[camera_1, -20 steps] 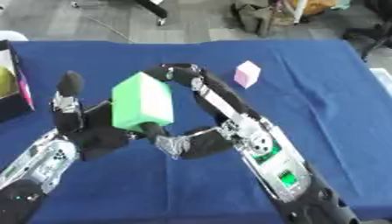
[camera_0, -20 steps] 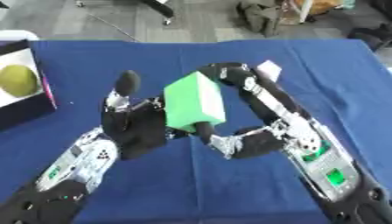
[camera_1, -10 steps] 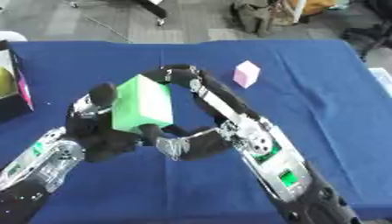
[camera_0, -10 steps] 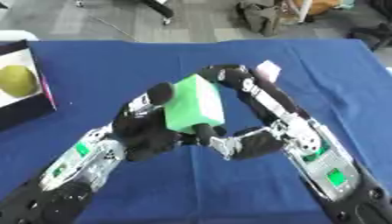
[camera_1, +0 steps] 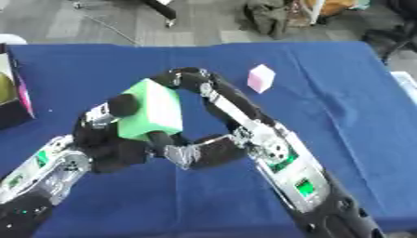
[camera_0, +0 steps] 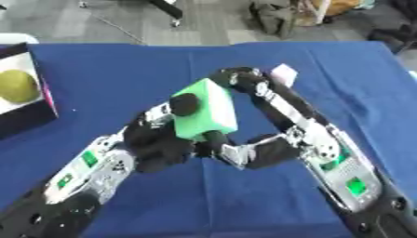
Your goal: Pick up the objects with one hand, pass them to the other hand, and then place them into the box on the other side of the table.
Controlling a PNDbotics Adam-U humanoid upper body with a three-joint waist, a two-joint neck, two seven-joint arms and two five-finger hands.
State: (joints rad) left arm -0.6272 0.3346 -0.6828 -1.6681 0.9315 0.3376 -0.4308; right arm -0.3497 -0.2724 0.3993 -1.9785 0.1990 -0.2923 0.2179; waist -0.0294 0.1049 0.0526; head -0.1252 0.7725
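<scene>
Gripping from both sides in the left eye view, the left hand (camera_0: 159, 137) and right hand (camera_0: 244, 153) curl round the green block (camera_0: 204, 114), held above the blue table (camera_0: 114, 69); the box (camera_0: 20, 100) sits far left. Over in the right eye view, a pink cube (camera_1: 260, 78) rests alone beyond the arms.

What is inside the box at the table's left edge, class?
The box holds a round yellow-green object lying on its white lining. The rest of the box runs past the view's left edge, so anything else inside it cannot be seen.
</scene>
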